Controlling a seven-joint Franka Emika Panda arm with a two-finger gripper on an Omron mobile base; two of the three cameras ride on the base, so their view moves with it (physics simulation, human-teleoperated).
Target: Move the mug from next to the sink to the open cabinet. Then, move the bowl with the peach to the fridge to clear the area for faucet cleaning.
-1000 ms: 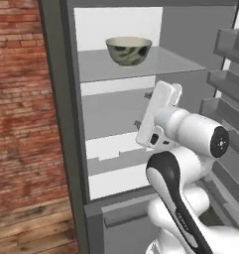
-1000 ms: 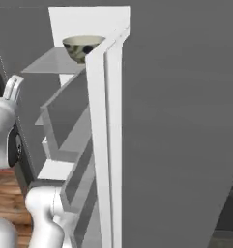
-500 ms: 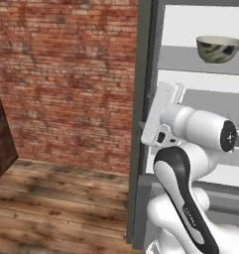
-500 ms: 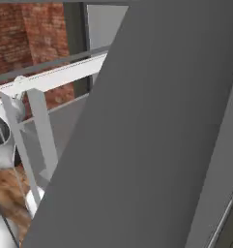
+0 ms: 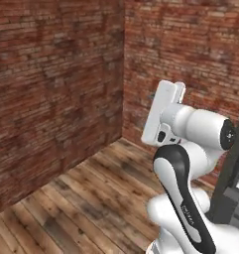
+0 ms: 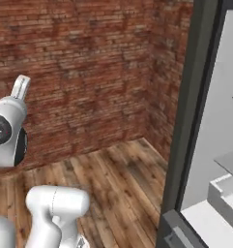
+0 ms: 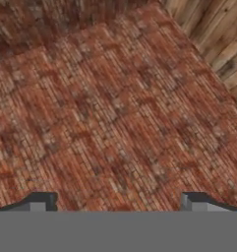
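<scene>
On the left, rough red brick wall meeting a brown plank floor at the corner. In the middle, white arm with dark joints, hand raised, two-finger gripper aimed at the brick, dark tips spread wide with nothing between them (just bare wall in the gap). To the right, tall grey steel fridge standing open, pale shelves inside. Lies well off to the right of the jaws, apart from the hand and outside their line of aim; any reach into it probably calls for a rightward swing first.
</scene>
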